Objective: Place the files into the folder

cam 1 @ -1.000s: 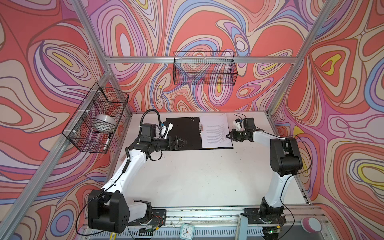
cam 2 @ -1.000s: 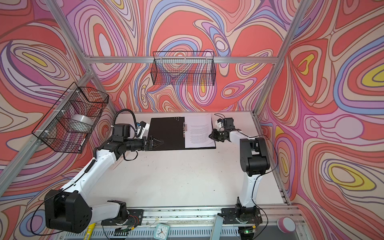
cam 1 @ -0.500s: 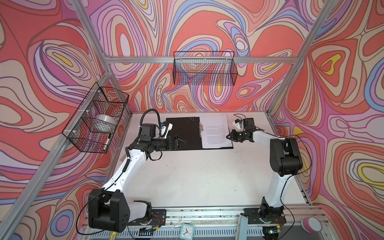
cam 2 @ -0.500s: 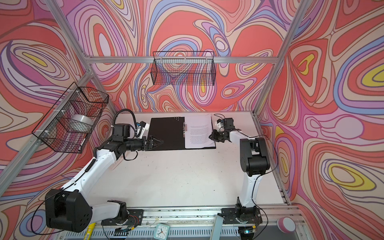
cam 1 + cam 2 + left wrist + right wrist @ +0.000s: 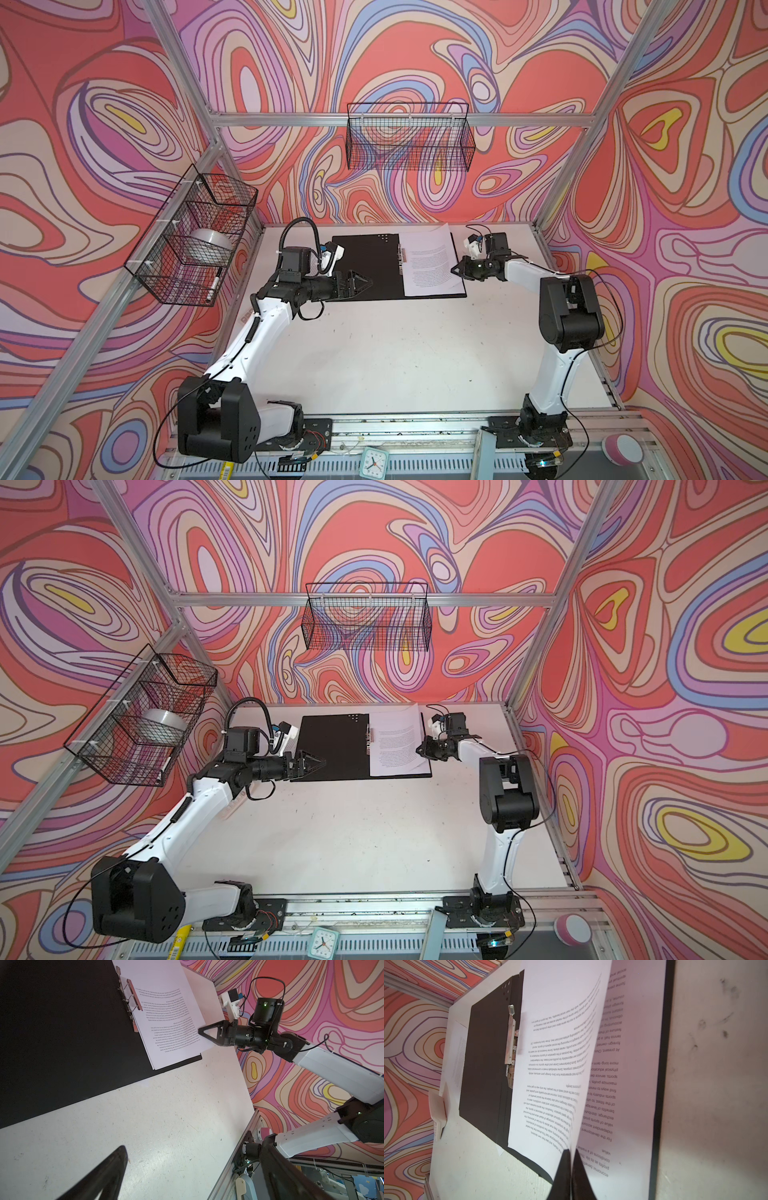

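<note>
The folder (image 5: 365,266) (image 5: 332,746) lies open at the back of the table, black inside up, with its metal clip (image 5: 510,1043) along the spine. The files (image 5: 430,266) (image 5: 397,746) rest on its right half. My right gripper (image 5: 455,269) (image 5: 571,1155) is shut on the top sheet's outer edge and holds that sheet (image 5: 556,1064) raised and curved above the stack (image 5: 629,1084). My left gripper (image 5: 365,282) (image 5: 195,1167) hangs open over the folder's near left corner, with only bare table between its fingers. Another printed sheet (image 5: 456,1059) pokes out past the folder's left cover.
A wire basket (image 5: 409,137) hangs on the back wall. A second one (image 5: 191,237), on the left wall, holds a round white item. A small clock (image 5: 374,461) and a pink-and-white round item (image 5: 623,446) sit at the front rail. White table (image 5: 395,353) spreads in front of the folder.
</note>
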Controlling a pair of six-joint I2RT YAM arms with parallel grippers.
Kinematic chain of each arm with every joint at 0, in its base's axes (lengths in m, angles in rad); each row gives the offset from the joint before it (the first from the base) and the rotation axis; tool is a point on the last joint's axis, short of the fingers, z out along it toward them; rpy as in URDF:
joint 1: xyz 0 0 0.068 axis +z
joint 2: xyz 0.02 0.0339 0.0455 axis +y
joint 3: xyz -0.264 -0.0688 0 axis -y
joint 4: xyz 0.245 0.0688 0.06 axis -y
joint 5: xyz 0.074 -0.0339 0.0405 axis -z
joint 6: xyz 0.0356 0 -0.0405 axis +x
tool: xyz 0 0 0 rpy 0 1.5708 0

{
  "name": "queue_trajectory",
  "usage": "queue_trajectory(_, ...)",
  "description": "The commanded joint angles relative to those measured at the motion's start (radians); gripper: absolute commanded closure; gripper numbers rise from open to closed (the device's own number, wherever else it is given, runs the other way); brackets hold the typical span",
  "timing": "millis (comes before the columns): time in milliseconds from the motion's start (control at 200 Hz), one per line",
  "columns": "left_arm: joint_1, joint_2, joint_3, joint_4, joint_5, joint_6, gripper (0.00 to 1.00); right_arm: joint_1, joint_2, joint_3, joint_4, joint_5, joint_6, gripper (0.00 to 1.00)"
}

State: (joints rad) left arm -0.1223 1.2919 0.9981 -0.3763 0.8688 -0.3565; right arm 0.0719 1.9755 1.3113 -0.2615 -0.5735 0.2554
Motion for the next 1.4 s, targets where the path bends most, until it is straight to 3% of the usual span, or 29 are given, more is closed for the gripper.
queue_trajectory(0, 0.009, 0.013, 0.0, 0.016, 0.018, -0.002, 0.0, 0.008, 0.031, 0.022, -0.013, -0.012, -0.016, 1.0)
queue_trajectory(541, 0.016, 0.018, 0.0, 0.02, 0.023, -0.011, 0.0, 0.01, 0.035, 0.021, -0.018, 0.003, -0.022, 1.0)
queue_trajectory(641, 0.019, 0.019, 0.0, 0.023, 0.024, -0.012, 0.0, 0.009, 0.033, 0.024, -0.022, 0.012, -0.022, 0.86)
queue_trajectory(761, 0.019, 0.018, -0.001, 0.023, 0.024, -0.014, 0.0, 0.01, 0.042, 0.034, -0.043, 0.05, -0.021, 0.75)
queue_trajectory(871, 0.021, 0.015, -0.002, 0.024, 0.025, -0.017, 0.0, 0.01, 0.04, 0.037, -0.056, 0.105, -0.019, 0.57)
queue_trajectory(1056, 0.023, 0.014, -0.003, 0.028, 0.026, -0.022, 0.0, 0.009, 0.042, 0.058, -0.085, 0.187, -0.012, 0.43)
queue_trajectory(1252, 0.025, 0.008, -0.004, 0.03, 0.029, -0.026, 0.0, 0.011, 0.048, 0.119, -0.168, 0.364, 0.003, 0.34)
queue_trajectory(1347, 0.028, -0.001, -0.004, 0.02, 0.007, -0.029, 0.0, 0.034, -0.002, 0.141, -0.222, 0.641, 0.044, 0.34)
queue_trajectory(1392, 0.034, -0.009, -0.007, 0.014, -0.014, -0.039, 0.0, 0.054, -0.025, 0.145, -0.227, 0.688, 0.053, 0.34)
